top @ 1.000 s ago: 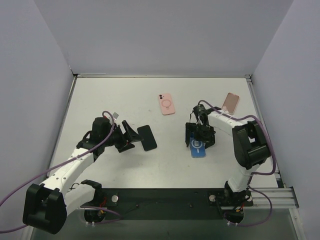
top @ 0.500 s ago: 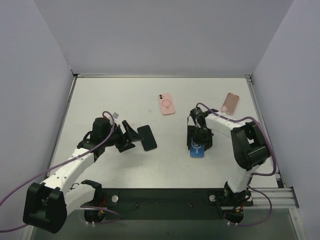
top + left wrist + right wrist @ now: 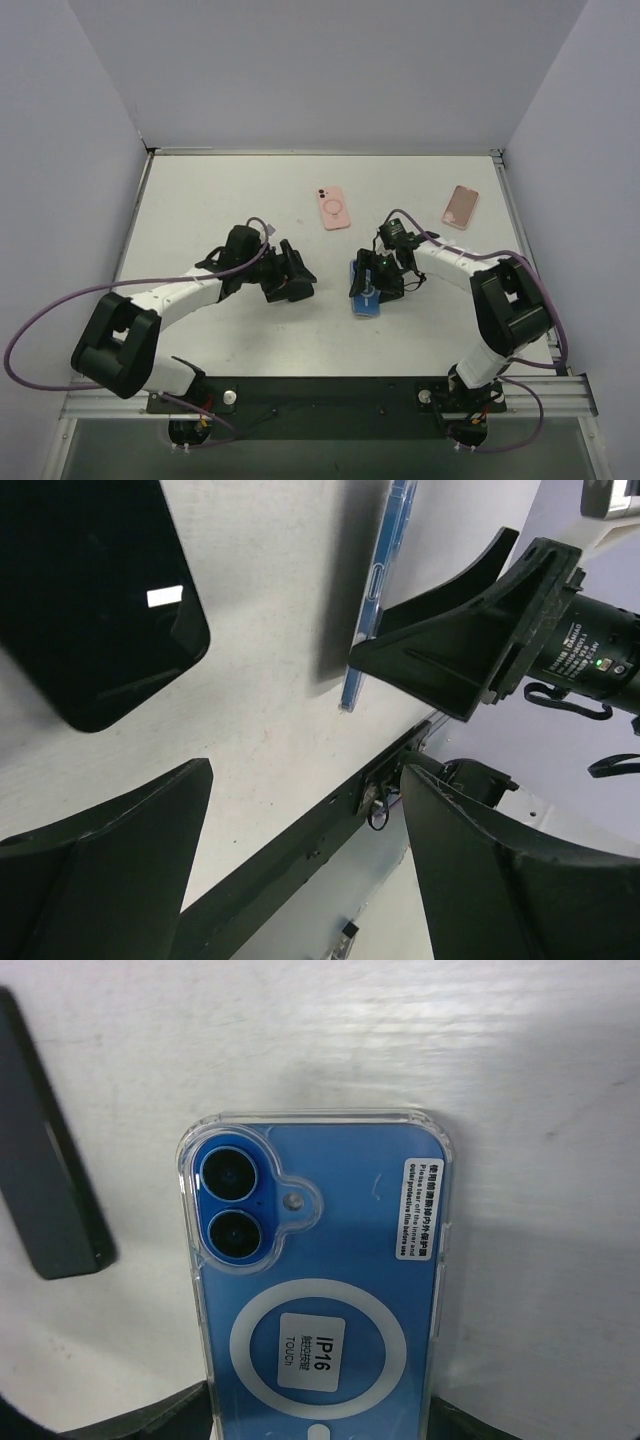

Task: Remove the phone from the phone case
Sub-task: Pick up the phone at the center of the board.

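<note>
The blue phone (image 3: pixel 320 1290) sits in a clear phone case (image 3: pixel 446 1260) with a white ring and stickers on its back. My right gripper (image 3: pixel 325 1415) is shut on the case's two long sides near its lower end. In the left wrist view the cased phone (image 3: pixel 376 590) shows edge-on, tilted up off the table, with a right fingertip (image 3: pixel 450 655) against it. From above, the phone (image 3: pixel 368 292) lies just left of the right gripper (image 3: pixel 380 276). My left gripper (image 3: pixel 300 860) is open with nothing between its fingers, a short way left of the phone.
A black phone (image 3: pixel 90 600) lies flat on the table by the left gripper (image 3: pixel 290 280). A pink phone (image 3: pixel 334 208) lies at the back centre and a tan one (image 3: pixel 460 206) at the back right. The black front rail (image 3: pixel 330 395) runs along the near edge.
The left arm has swung right, toward the centre, over the black phone. The right gripper has shut on the cased phone and carried it left, tilting it up.
</note>
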Controlling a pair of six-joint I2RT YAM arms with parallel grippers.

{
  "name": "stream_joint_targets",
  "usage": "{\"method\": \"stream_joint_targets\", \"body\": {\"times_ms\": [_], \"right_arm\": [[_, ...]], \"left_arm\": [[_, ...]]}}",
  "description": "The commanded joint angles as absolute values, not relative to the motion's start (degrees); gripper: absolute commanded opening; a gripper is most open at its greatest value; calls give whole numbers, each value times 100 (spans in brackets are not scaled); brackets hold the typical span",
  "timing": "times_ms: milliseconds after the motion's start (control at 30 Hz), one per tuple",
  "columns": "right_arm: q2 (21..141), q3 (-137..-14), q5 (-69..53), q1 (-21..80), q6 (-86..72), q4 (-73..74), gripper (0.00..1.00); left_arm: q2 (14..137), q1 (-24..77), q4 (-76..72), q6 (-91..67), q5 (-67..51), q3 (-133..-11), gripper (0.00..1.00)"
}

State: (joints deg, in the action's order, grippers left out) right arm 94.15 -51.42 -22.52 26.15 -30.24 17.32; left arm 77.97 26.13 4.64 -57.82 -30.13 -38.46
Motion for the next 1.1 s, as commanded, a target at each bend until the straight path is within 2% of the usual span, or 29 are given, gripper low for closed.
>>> {"method": "stream_joint_targets", "body": {"times_ms": [0,300,833,1000,1067], "right_arm": [[9088,-4984,-2970,2874,-3103,1152,14],[9158,-5036,-3243,3436,-3217,923,13],[9097,-5370,-3498,3911,-3252,914,14],[9070,-5554,-3507,4060,-3164,1168,16],[9018,-5590,-3463,4122,-3155,1230,16]], "left_arm": [[8313,2953,-254,-6020,-3164,-4297,87],[9280,3313,-413,-5959,-3103,-4746,82],[9685,3524,-334,-5871,-2848,-4878,69],[9730,3612,-281,-5871,-2734,-4975,60],[9738,3656,-290,-5889,-2707,-4992,52]]}}
